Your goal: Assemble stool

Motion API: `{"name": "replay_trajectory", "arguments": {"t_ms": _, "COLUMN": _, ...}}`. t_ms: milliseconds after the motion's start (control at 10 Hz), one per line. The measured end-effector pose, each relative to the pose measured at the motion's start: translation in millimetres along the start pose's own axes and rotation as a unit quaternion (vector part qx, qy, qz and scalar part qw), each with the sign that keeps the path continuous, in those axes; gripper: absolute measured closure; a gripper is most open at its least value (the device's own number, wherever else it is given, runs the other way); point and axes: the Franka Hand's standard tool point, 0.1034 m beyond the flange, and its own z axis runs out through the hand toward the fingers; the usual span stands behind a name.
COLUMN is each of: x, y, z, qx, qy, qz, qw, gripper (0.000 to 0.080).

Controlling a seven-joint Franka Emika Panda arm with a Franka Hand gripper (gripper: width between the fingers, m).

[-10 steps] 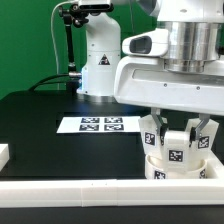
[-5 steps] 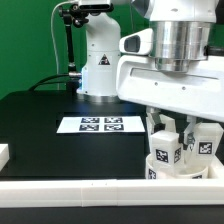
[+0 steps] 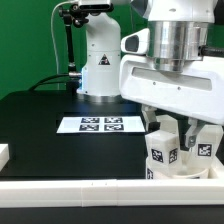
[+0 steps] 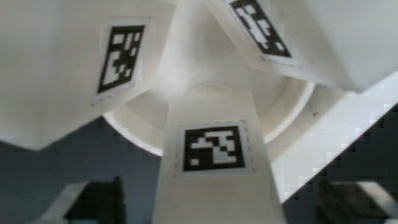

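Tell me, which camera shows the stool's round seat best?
The wrist view: the seat disc shows as a curved white rim behind the tagged legs. In the exterior view the seat is only a low sliver at the table's near edge, mostly hidden by legs and the white front rail.

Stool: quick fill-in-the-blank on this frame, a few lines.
1. The stool sits with its legs pointing ___.
2. The marker board lies toward the exterior view's ___ of the stool.
3. The table top is ___.
4. The hand hovers over the stool, jaws ___.
Missing: up; left; black; open.
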Motion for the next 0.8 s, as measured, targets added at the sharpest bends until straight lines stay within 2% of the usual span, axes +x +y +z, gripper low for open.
{"name": "replay_trajectory", "arguments": {"t_ms": 100, "x": 1.1, "y": 0.6, "z": -6.7, "qx": -0.002, "qy": -0.003, "qz": -0.012, "qw": 1.000, "gripper": 0.0195}}
{"name": "replay_trajectory", "arguments": {"t_ms": 200, "x": 2.7, "y": -0.2, "z": -18.0, "qx": -0.001, "qy": -0.005, "qz": -0.015, "qw": 1.000, "gripper": 0.0159}}
{"name": "replay_trajectory", "arguments": {"t_ms": 300, "x": 3.7, "y": -2.1, "z": -22.3, "qx": 0.004, "qy": -0.003, "qz": -0.014, "qw": 1.000, "gripper": 0.0159}}
{"name": "replay_trajectory", "arguments": {"t_ms": 800, "x": 2.7, "y": -1.0, "z": -18.1, "qx": 0.001, "qy": -0.004, "qz": -0.015, "qw": 1.000, "gripper": 0.0151}}
